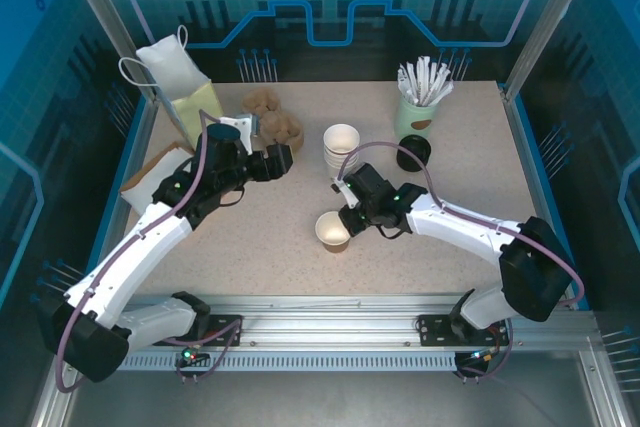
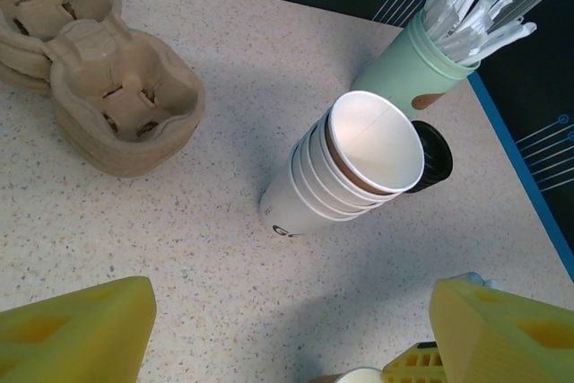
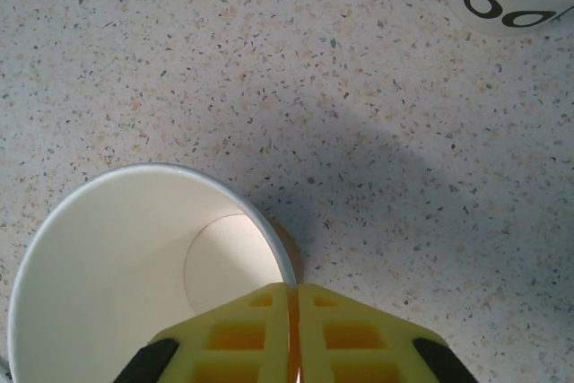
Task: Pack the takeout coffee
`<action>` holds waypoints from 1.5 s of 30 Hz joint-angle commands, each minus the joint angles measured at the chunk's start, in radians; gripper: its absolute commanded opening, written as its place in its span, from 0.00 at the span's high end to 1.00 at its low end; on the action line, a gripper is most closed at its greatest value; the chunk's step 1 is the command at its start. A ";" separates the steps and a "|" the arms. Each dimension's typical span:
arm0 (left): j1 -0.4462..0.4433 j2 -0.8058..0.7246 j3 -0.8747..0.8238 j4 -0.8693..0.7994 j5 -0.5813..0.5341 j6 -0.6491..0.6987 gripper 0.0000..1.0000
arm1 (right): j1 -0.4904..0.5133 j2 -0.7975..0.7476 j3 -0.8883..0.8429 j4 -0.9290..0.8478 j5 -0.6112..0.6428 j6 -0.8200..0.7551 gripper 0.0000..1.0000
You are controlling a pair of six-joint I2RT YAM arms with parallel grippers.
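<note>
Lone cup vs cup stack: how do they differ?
The lone cup is a single cup, nearer the arms; the cup stack is several nested cups, farther back. The lone cup is pinched at its rim by the right end effector; the cup stack is untouched. Both are upright, lidless and white inside.

Matt speckled tabletop (image 2: 269,69), rough moulded-pulp carriers (image 2: 126,100), smooth white paper cup stack (image 2: 359,168), brown paper cup (image 3: 134,266), black plastic lid (image 2: 435,154)
</note>
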 commanded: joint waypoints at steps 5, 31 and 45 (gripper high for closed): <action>0.007 -0.002 -0.018 -0.002 0.012 -0.017 0.18 | 0.014 -0.080 0.034 -0.048 0.052 -0.004 0.63; -0.064 0.127 0.029 0.126 0.224 -0.017 0.18 | -0.733 0.290 0.409 -0.124 0.100 0.071 0.45; -0.066 0.132 0.026 0.111 0.199 -0.021 0.18 | -0.735 0.507 0.527 -0.114 0.060 0.055 0.72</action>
